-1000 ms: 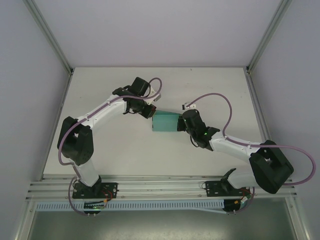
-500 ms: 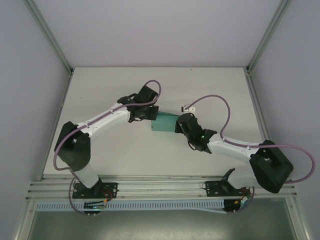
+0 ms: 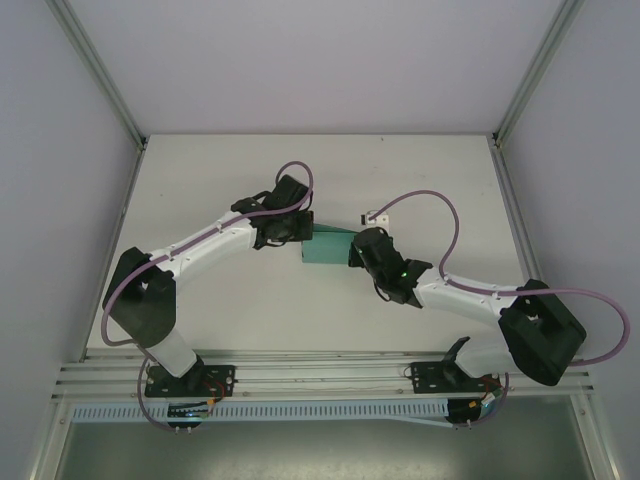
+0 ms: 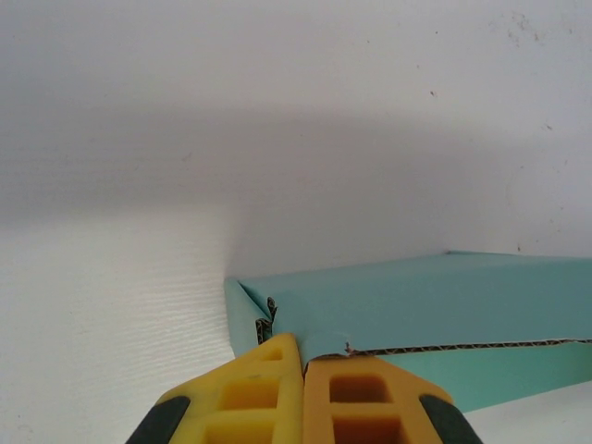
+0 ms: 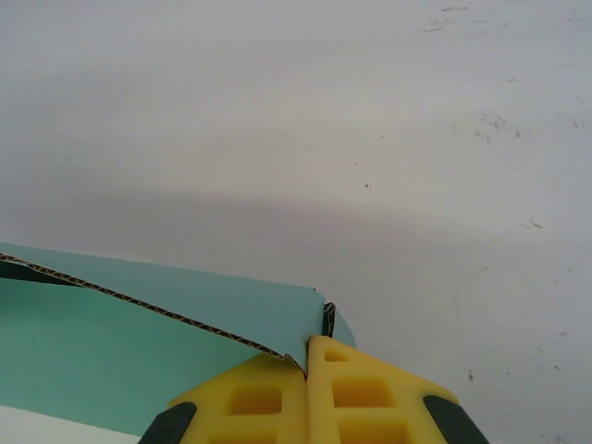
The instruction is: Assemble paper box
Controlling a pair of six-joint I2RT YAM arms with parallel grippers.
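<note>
You have the small teal-green card paper box [image 3: 326, 250] lying 9-to-3 o'clock — left gripper [image 4: 302, 348] at its 9 end, right gripper [image 5: 308, 350] at 3, each with fingers pressed together.

Plain white matte counter [image 3: 300, 170], a bit scuffed and speckled up close. Pale greyish-lavender walls [image 3: 320, 60] box it in, with aluminium posts [image 3: 97, 70] in the back corners. Silver rails [image 3: 320, 372] and a slotted cable duct [image 3: 330, 410] run along the near edge. Soft, even light.
</note>
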